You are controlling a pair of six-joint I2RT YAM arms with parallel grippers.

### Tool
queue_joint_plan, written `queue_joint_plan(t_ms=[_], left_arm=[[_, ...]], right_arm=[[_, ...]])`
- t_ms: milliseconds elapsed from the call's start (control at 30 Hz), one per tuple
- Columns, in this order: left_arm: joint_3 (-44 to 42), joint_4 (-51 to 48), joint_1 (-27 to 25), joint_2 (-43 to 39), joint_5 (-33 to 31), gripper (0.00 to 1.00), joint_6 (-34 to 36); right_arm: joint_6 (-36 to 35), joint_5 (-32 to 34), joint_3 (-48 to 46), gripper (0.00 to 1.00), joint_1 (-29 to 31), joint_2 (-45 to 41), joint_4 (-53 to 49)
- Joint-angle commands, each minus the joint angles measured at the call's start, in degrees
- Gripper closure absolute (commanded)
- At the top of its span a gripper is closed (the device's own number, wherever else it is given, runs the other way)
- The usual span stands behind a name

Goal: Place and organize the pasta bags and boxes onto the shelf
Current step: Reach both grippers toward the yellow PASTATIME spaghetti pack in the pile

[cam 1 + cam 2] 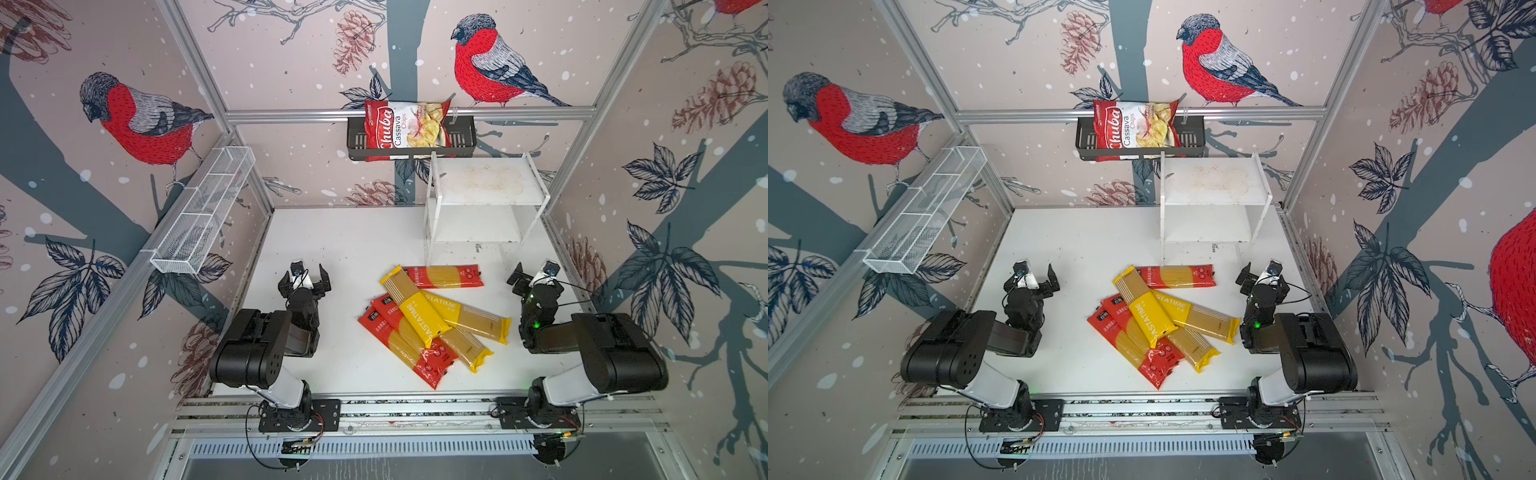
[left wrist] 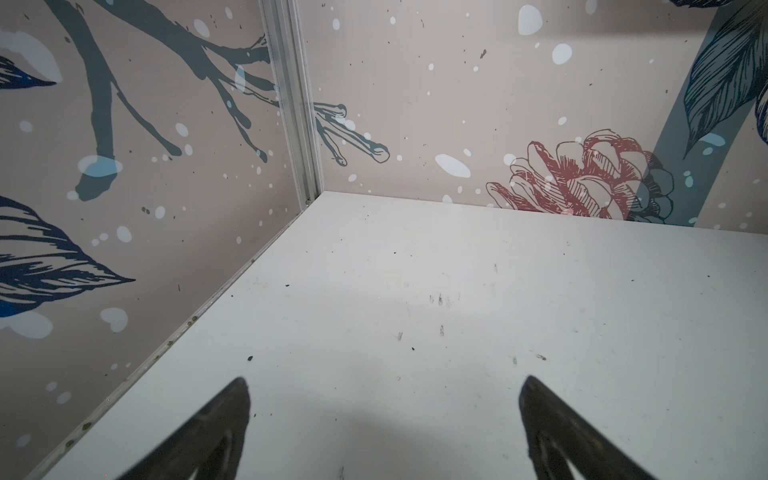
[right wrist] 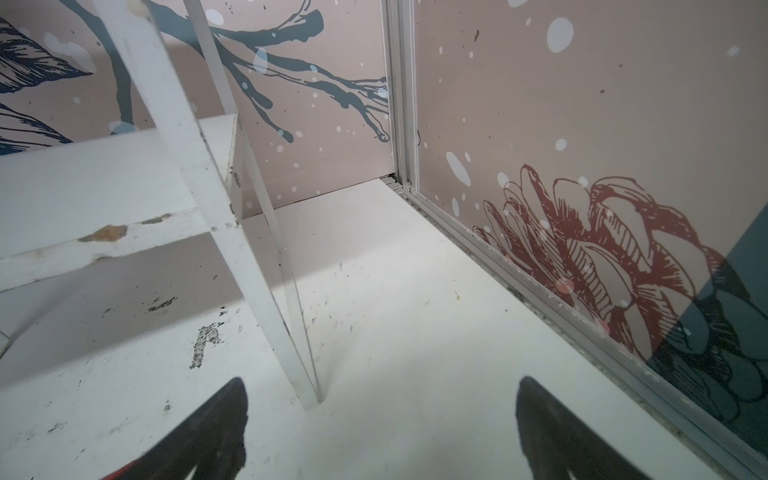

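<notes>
Glossy plastic spaghetti packs (image 1: 432, 322) lie on a scuffed matt white table (image 1: 353, 249); the shelf (image 1: 486, 183) looks stained.

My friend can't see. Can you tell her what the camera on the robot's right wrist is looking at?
The right end effector is wide open and empty, its two dark fingertips over the scuffed white table. Just ahead stands a thin white leg of the shelf, whose lower board has chipped paint. A pinecone-patterned wall runs alongside.

Lower pasta packs (image 1: 409, 353) partly beneath others
</notes>
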Motion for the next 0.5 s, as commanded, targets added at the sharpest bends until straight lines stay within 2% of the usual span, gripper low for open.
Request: queue_joint_plan(t_ms=[0, 100, 133, 233, 333, 467], left_arm=[[-0.34, 1.90, -1.24, -0.34, -3.49, 0.01, 0.70], [-1.97, 3.72, -3.66, -2.88, -7.51, 0.01, 2.29], [-1.93, 3.09, -5.32, -4.44, -11.15, 0.01, 3.66], [0.82, -5.42, -9.74, -11.42, -15.38, 0.01, 8.11], [3.99, -17.86, -11.61, -19.28, -20.03, 0.01, 3.41], [9.58, -38.83, -12.30, -29.55, -16.81, 0.01, -5.16]], right_arm=[[-0.15, -4.07, 0.12, 0.00, -1.56, -0.78, 0.02], [-2.51, -8.03, 0.65, 0.00, -1.46, -1.68, -0.09], [-3.83, -7.84, 1.27, 0.00, -0.58, -4.01, -2.56], [-3.13, -3.05, 6.08, 0.00, 2.38, -11.73, -18.37], [0.19, 2.65, 7.47, 0.00, 4.93, -18.48, -26.43], [4.86, 11.88, 13.59, 0.00, 10.49, -25.11, -41.92]])
